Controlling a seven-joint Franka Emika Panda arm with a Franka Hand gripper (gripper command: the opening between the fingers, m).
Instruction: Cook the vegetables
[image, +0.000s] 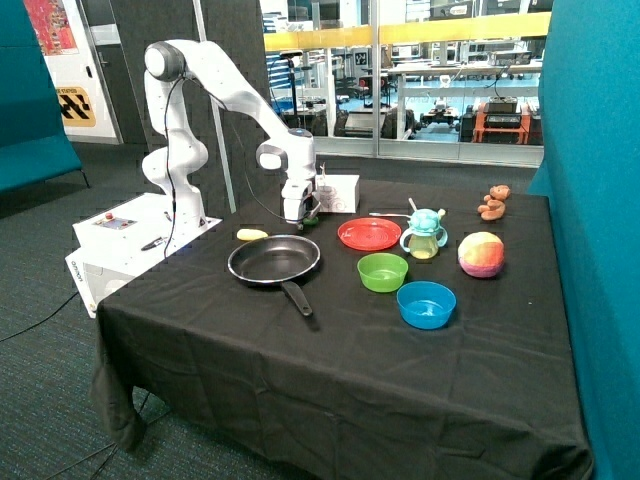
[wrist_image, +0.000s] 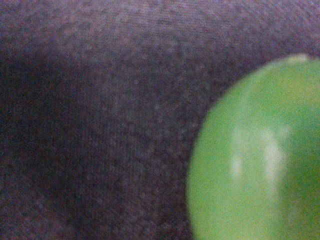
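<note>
Outside view: white arm reaches down behind the frying pan, tool (image: 300, 217) low at the black-draped bench (image: 300, 380).
Tool state: cannot tell from here; its lower end is hidden among dark shapes at the cloth.
Tool contact: a dark green piece (image: 311, 219) sits right at its tip, just beside or touching it; I can't say it is held.
Wrist view: a smooth, glossy green rounded surface (wrist_image: 255, 160) very close, with pale highlights, over woven dark cloth (wrist_image: 100, 125).
Green piece axis: too little of it shows to tell which way it points.
Yellow piece (image: 252, 234): pale, oblong, lying flat on the cloth just beside the pan's far rim, long axis roughly across the outside view, apart from the tool.
Frying pan (image: 274, 260): round, dark, shiny metal, nothing in it, handle pointing toward the near bench edge.
Vegetables: neither is in the pan.
Red plate (image: 369, 234): flat, plastic, beside the pan.
Green bowl (image: 383, 271): round plastic, near the plate.
Blue bowl (image: 426, 304): round plastic, just nearer than the green one.
Teal cup (image: 424, 235): two handles, yellowish inside.
Ball (image: 481, 253): pink and yellow, matte.
Brown figures (image: 493, 201): small, at the far corner.
</note>
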